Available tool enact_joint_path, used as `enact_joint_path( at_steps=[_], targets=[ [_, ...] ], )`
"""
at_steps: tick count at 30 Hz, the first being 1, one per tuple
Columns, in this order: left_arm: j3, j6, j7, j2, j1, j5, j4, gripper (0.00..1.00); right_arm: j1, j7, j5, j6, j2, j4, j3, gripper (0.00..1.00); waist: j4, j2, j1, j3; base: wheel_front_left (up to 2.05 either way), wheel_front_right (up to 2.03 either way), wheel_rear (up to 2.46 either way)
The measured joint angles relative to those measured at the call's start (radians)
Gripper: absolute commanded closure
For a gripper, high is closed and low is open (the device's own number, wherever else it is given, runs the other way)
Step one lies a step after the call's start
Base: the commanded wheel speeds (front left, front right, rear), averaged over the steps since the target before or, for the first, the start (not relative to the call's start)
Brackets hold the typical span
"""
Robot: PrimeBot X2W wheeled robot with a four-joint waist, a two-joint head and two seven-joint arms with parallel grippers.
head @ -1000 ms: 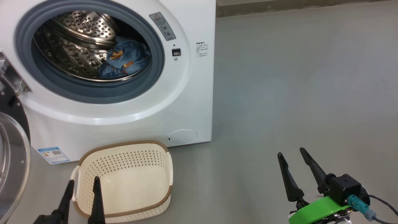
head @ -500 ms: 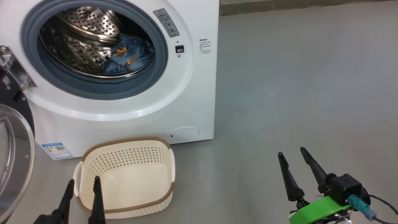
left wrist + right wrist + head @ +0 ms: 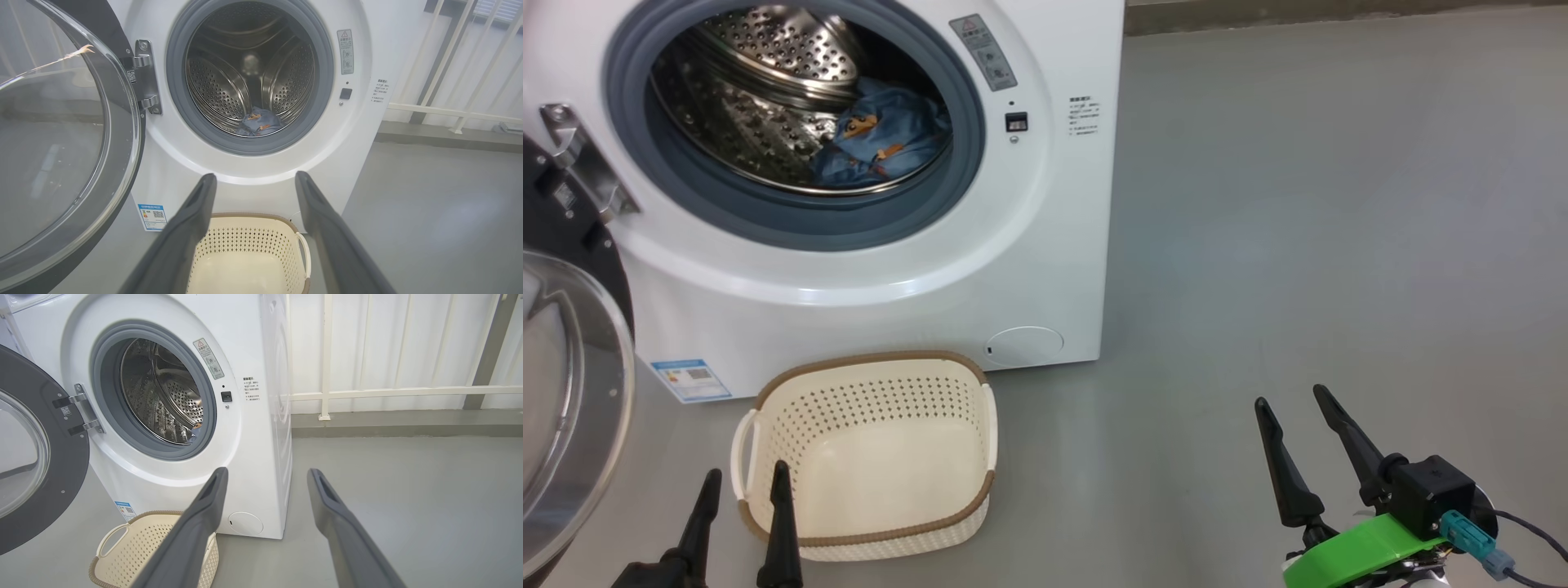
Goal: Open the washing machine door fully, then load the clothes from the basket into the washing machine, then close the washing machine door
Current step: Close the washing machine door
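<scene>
The white washing machine [image 3: 1054, 245] [image 3: 359, 134] [image 3: 261, 449] stands with its door [image 3: 564, 384] [image 3: 61, 143] [image 3: 28, 457] swung wide open to the left. Light blue clothes [image 3: 882, 143] [image 3: 258, 121] lie inside the steel drum. On the floor in front sits the cream basket [image 3: 870, 449] [image 3: 249, 253] [image 3: 139, 547], with nothing inside it. My left gripper [image 3: 743, 478] [image 3: 254, 179] hangs open at the basket's near left corner, holding nothing. Out over bare floor on the right, my right gripper [image 3: 1294, 400] [image 3: 265, 475] is open too.
Grey floor [image 3: 1339, 204] stretches to the right of the machine. A white railing [image 3: 388, 392] and wall run behind it, with a low kerb [image 3: 408, 430] at the floor's far edge.
The head view has shifted, so machine, door and basket sit further right in the picture. Both grippers keep their places and stay open.
</scene>
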Motion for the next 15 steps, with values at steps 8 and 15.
enact_joint_path(
  at_steps=[8,15],
  targets=[
    [-0.002,0.009,0.000,0.000,0.000,-0.018,0.000,0.00,0.000,0.000,-0.003,0.000,0.000,-0.007,0.001,0.00,0.049,0.0000,0.0000,0.004,0.00,0.00,0.00],
    [-0.010,0.031,0.000,0.000,0.000,-0.023,0.000,0.00,0.000,0.000,-0.013,0.000,0.000,-0.007,0.004,0.00,0.124,0.0000,0.0000,0.006,0.00,0.00,0.00]
  ],
)
